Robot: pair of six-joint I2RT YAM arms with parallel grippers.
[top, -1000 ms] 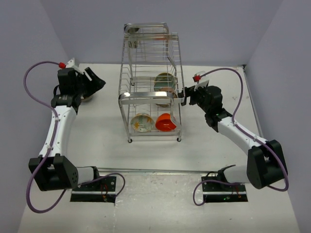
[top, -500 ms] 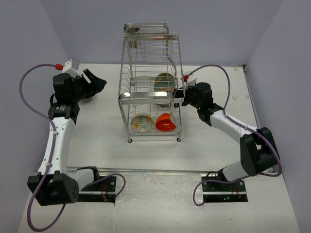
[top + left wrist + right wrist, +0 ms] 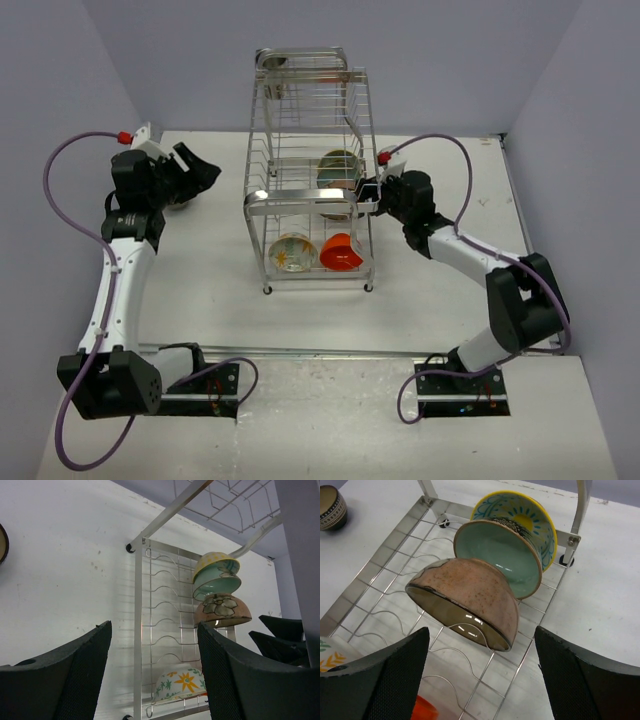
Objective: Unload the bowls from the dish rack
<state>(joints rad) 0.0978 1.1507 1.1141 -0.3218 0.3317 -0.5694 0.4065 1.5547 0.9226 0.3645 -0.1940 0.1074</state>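
Overhead, close wrist views seemingly share dish rack [image 3: 300,197]

Chrome wire rack [image 3: 300,197] upright mid-table. Lower shelf, back: brown bowl [image 3: 465,602], teal-lined bowl [image 3: 502,555], yellow-rimmed bowl [image 3: 520,517], on edge, packed in a row. Lower shelf, front: pale flowered bowl [image 3: 293,252] beside orange-red bowl [image 3: 342,252], both tilted. One dark-patterned bowl [image 3: 330,507] upright on the table [image 3: 370,510].

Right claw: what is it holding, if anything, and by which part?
Nothing. The right claw is open, facing the brown bowl without touching it.
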